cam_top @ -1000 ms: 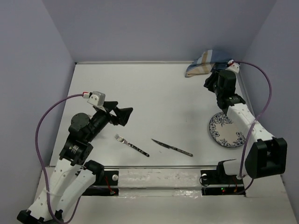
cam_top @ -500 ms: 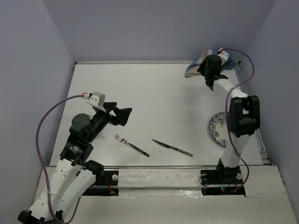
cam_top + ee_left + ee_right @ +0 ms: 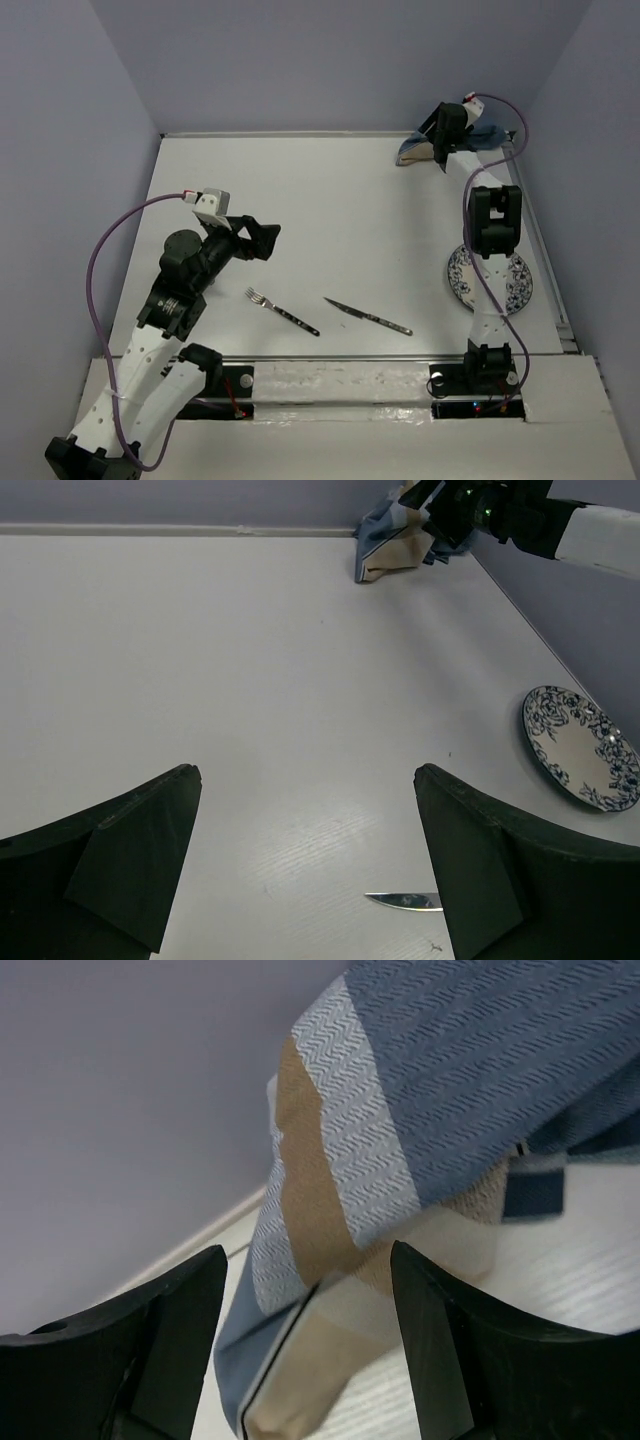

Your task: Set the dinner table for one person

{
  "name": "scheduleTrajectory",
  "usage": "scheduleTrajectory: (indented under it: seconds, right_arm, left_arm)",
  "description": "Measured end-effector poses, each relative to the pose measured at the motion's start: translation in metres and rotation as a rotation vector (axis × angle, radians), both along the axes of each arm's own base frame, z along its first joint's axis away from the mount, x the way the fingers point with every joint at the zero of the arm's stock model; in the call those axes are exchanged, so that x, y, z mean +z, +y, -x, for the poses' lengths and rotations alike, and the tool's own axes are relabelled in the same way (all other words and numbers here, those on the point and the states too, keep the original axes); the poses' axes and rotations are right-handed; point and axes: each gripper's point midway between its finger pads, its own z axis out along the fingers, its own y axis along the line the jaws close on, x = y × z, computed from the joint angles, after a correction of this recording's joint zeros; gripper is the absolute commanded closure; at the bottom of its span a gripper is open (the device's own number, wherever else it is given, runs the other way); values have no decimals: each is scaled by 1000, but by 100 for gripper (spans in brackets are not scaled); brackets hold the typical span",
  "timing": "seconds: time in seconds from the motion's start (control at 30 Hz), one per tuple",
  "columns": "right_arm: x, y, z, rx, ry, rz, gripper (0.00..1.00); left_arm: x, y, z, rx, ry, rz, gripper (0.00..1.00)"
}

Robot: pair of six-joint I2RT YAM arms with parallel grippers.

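Note:
The dinner table is a wide white tabletop. A crumpled blue-and-tan placemat lies in its far right corner. My right gripper is at that cloth, open. In the right wrist view the placemat's folded edge hangs between the spread fingers of the right gripper, not pinched. A blue-patterned plate sits at the right, partly under the right arm. A fork and a knife lie near the front. My left gripper hovers open and empty above the table, left of centre.
Purple walls close the table at the back and both sides. In the left wrist view, between the wide fingers of the left gripper, I see bare table, the knife tip and the far placemat, with the plate off to the right.
My right arm has swung from above the plate out to the far right corner, onto the placemat, and its jaws have spread wider. My left arm has shifted only slightly.

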Motion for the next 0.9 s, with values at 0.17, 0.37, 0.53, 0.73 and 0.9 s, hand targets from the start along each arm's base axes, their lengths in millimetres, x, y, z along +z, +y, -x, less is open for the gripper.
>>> scheduleTrajectory:
  seconds: [0.17,0.37,0.53,0.73,0.9]
  right_arm:
    - [-10,-3,-25,0,-16,1,54]
    - [-15,-10,-35,3,-16,4,100]
    - [-14,-2,-28,69,-20,-1,100]
    - [70,45,3,303,-115,9,100]
    - [223,99,73,520,-356,-3,100]
  left_arm:
    - [-2,5,-6,25,6,-2,1]
    - [-4,10,-9,42,11,-5,1]
    - [-3,12,-10,49,9,-4,1]
    - [0,14,-9,55,1,1,1]
    - [7,17,-6,64,-24,13,1]
